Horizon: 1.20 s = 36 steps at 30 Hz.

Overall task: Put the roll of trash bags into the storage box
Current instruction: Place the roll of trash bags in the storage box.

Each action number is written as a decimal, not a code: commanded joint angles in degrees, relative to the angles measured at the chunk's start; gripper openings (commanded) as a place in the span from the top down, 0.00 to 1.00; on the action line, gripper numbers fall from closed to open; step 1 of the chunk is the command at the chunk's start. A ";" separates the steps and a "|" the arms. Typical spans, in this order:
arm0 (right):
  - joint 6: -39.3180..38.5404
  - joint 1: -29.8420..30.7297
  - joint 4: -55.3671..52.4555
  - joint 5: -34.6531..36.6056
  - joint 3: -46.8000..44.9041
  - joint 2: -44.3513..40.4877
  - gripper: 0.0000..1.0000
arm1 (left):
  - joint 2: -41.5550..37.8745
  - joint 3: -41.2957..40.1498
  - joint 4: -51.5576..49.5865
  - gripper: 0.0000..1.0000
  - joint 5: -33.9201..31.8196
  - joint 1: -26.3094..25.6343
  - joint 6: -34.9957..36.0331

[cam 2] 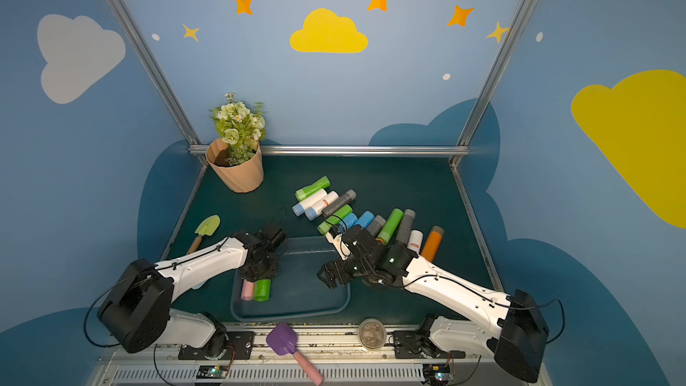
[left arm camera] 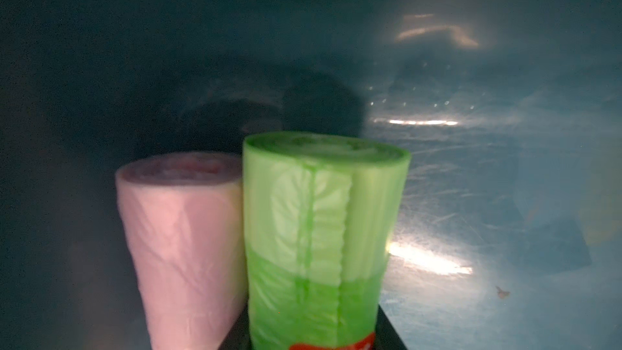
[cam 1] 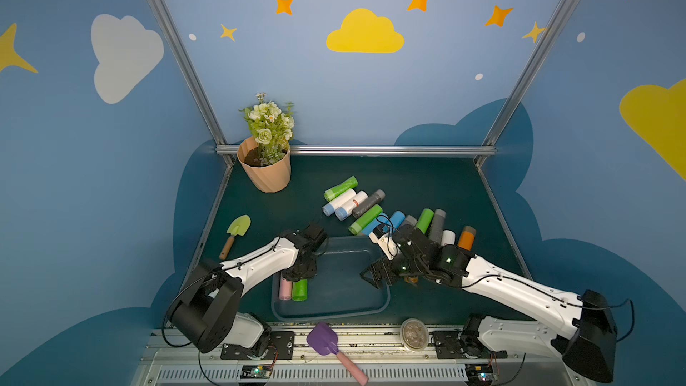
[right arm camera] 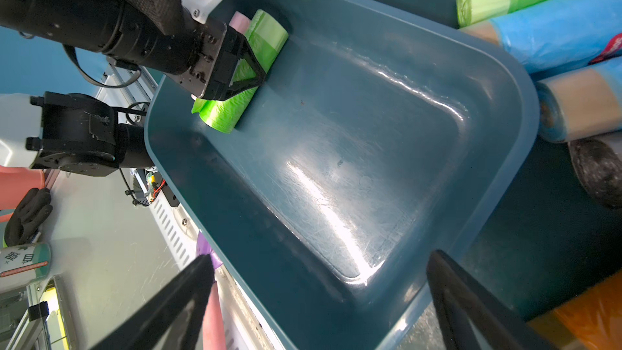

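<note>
Down inside the storage box (cam 1: 334, 318) (cam 2: 289, 316), at its left end: left tool (cam 1: 298, 276) (cam 2: 260, 273), narrow, clasping the green roll (cam 1: 300, 291) (cam 2: 262, 291) of trash bags from both sides. In the left wrist view, dark fingers (left arm camera: 232, 335) tight against either flank of the green roll (left arm camera: 316, 230), with a red label at the near end. Lying flat on the box floor, lengthwise front to back in both top views. Touching along its left flank: a pink roll (cam 1: 284, 290) (cam 2: 247, 290) (left arm camera: 181, 230), also flat on the floor, between the green roll and the left wall. Box floor (left arm camera: 471, 163) glossy and scratched, with bright reflections.

Seen from the right wrist: left tool (right arm camera: 247, 69) astride the green roll (right arm camera: 222, 112), with only the tip of the pink roll (right arm camera: 239, 19) showing behind.

Right tool (cam 1: 373, 279) (cam 2: 330, 278): spread wide, gripping nothing, hovering at the right rim of the box (right arm camera: 525, 102). In the right wrist view, 2 black fingers (right arm camera: 175, 297) well apart, with the box floor between them.

Behind the box on the dark green surface (cam 1: 427, 180): a loose row of rolls (cam 1: 365, 219) in green, white, blue, grey and orange, the nearest just beside the far right corner.

Far left corner: peach ribbed flowerpot (cam 1: 265, 176) with white flowers. Left of the box: green trowel (cam 1: 237, 226). On the front rail: purple scoop (cam 1: 322, 337) and a round container (cam 1: 414, 334).
</note>
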 commanded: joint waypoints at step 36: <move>-0.67 0.85 -0.30 -1.10 2.20 2.93 0.03 | -2.20 0.69 -3.10 0.47 -1.84 -0.43 1.18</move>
